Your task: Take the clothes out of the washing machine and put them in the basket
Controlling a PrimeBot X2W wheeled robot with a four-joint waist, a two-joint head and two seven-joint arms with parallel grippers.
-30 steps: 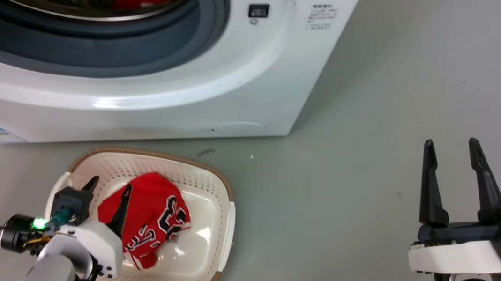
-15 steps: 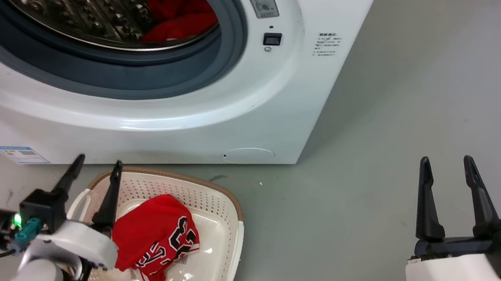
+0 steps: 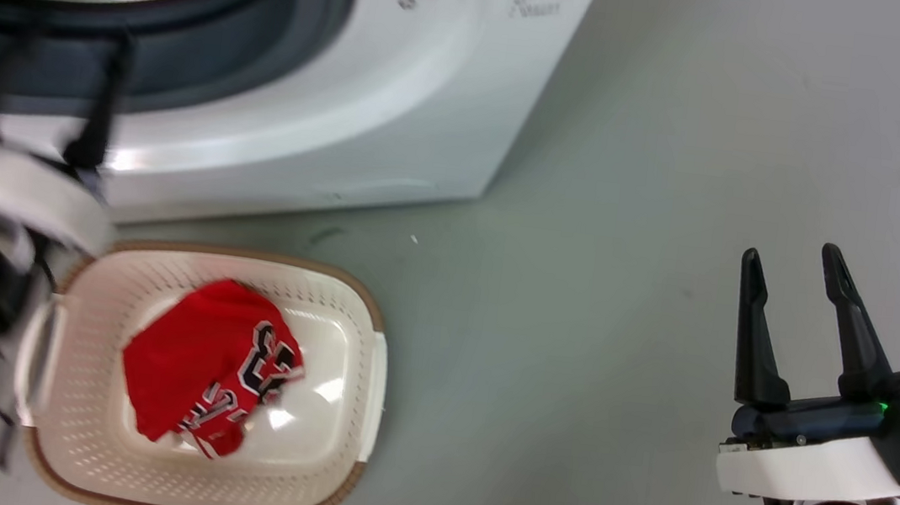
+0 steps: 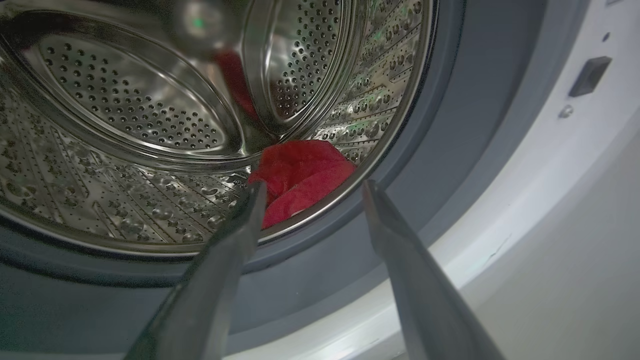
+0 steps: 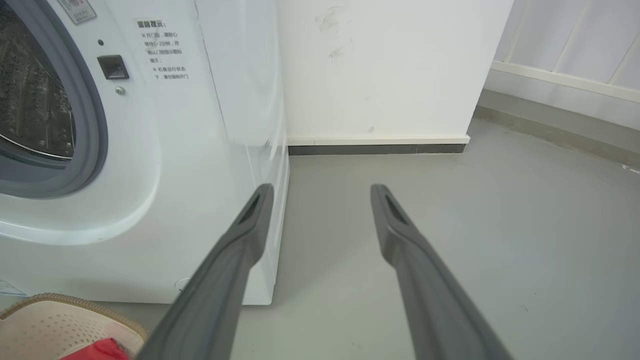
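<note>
The left gripper [image 4: 312, 184], fingers wide and empty, is facing the washing machine [image 3: 398, 111] drum [image 4: 125, 100], with a red garment [image 4: 300, 170] lying at its front rim. The jersey [image 3: 192, 359] is lying in the basket [image 3: 371, 362]. The right gripper [image 3: 789, 250] is hovering wide-fingered over open floor [image 3: 617, 348].

The light is bright and soft, with faint shadows on the floor [image 3: 631, 222]. In the head view the left end effector [image 3: 65, 60] is smeared with blur, and white shine sits on the washing machine [image 3: 400, 94] and the basket [image 3: 339, 333]. The steel drum [image 4: 125, 105] glints.
</note>
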